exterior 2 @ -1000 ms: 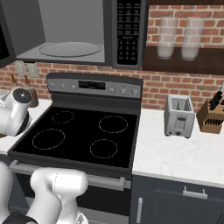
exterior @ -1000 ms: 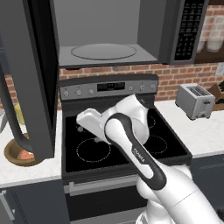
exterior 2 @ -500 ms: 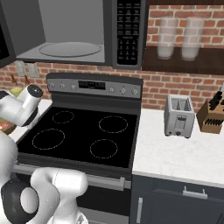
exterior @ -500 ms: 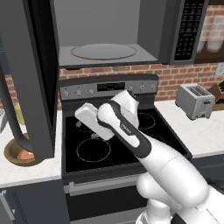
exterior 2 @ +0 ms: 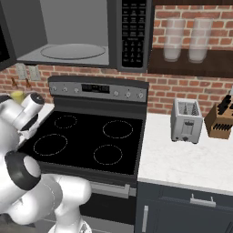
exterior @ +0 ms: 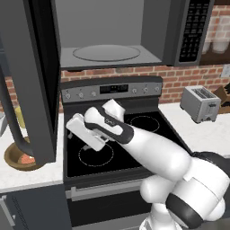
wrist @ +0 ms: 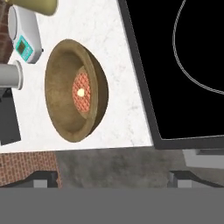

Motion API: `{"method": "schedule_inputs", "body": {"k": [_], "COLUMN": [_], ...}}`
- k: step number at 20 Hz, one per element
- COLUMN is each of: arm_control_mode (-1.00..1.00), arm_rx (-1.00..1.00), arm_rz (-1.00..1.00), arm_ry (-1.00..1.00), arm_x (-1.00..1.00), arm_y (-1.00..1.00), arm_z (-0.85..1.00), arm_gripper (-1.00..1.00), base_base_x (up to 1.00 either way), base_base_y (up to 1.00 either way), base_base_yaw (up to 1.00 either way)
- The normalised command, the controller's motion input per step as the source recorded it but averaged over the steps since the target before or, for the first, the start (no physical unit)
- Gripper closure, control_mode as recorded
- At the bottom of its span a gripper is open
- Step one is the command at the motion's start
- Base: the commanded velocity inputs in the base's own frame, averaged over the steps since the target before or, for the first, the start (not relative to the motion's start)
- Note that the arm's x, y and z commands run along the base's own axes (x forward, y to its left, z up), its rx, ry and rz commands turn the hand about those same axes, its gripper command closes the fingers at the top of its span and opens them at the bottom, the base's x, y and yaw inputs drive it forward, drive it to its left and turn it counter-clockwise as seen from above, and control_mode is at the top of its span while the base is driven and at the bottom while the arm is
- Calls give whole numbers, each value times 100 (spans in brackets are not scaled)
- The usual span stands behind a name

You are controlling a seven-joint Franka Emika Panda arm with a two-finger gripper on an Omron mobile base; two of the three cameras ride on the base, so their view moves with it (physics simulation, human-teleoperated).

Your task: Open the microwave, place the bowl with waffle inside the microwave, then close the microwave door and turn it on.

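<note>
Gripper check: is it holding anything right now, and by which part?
Nothing is held. The gripper is open with empty space between its tips, and the round brown wooden bowl with the waffle sits apart on the white counter.

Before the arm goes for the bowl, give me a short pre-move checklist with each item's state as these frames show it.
1. Microwave door swung open: ok.
2. Microwave interior free to receive the bowl, turntable bare: ok.
3. Bowl upright on the white counter beside the stove: ok.
4. Waffle lying in the bowl: ok.
5. Gripper open and holding nothing: ok.
6. Path down to the bowl past the open door's handle, which hangs close above the bowl in the left base view: cannot tell.
</note>
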Motion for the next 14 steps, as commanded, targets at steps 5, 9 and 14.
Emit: {"method": "schedule_inputs", "body": {"k": [5, 9, 14], "arm_control_mode": [-100, -100, -100], "arm_rx": [0, -1, -3], "arm_rz": [0, 0, 0], "arm_ry": [1, 0, 0], "arm_x": [9, 17, 15], "arm_y": [45, 38, 38], "arm_z": [-19, -4, -9], "arm_gripper": [-100, -100, -100], "base_base_x": [0, 0, 0], "base_base_y": [0, 0, 0], "base_base_yaw": [0, 0, 0]}}
